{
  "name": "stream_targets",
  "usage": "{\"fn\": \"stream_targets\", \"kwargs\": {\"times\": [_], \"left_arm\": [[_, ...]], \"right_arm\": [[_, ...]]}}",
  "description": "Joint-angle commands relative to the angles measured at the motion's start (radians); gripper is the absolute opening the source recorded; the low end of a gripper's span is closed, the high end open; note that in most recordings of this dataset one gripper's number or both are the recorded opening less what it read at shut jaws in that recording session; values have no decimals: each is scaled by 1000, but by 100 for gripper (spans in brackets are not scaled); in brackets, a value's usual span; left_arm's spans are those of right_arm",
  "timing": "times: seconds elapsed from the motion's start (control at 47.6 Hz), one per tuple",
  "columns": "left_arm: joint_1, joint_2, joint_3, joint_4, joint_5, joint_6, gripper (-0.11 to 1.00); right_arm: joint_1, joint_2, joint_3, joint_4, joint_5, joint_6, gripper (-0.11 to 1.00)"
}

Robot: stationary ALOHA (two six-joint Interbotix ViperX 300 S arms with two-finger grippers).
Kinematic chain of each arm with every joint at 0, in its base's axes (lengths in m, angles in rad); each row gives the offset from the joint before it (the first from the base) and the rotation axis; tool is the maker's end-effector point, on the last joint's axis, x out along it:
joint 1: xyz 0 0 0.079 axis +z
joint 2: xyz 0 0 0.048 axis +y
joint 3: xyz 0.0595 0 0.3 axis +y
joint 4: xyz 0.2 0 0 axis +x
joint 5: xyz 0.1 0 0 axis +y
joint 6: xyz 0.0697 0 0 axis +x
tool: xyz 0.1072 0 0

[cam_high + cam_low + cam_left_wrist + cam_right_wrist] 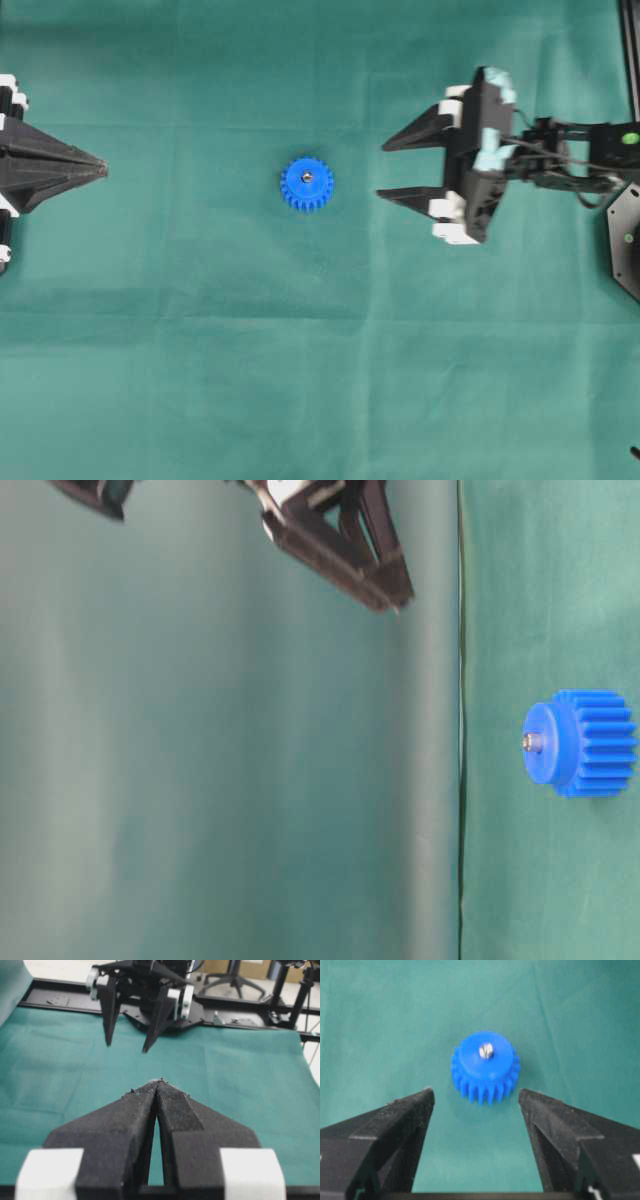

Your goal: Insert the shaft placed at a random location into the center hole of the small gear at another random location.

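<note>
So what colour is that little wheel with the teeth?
Bright blue. The small gear shows best in the right wrist view, on the green cloth.

One small gear (306,185), one shaft (307,177), two tools, one green cloth (200,350)

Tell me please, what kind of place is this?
Probably a robotics lab workbench. A green cloth covers the table, two black robot grippers face each other across it, and the left wrist view shows a black frame rail and an office chair base behind.
</note>
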Motion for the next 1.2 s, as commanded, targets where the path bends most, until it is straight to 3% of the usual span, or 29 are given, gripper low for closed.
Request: {"fn": "stream_targets", "kwargs": {"times": [0.0, 0.357, 1.175], "left_arm": [[2, 3, -8, -2, -3, 2, 0], [2, -3, -3, -2, 0, 2, 0], [2, -3, 0, -2, 0, 2, 0]], "right_arm": [[3, -75, 31, 9, 3, 2, 73], [3, -244, 114, 17, 74, 2, 73], [3, -244, 114, 17, 74, 0, 73]]}}
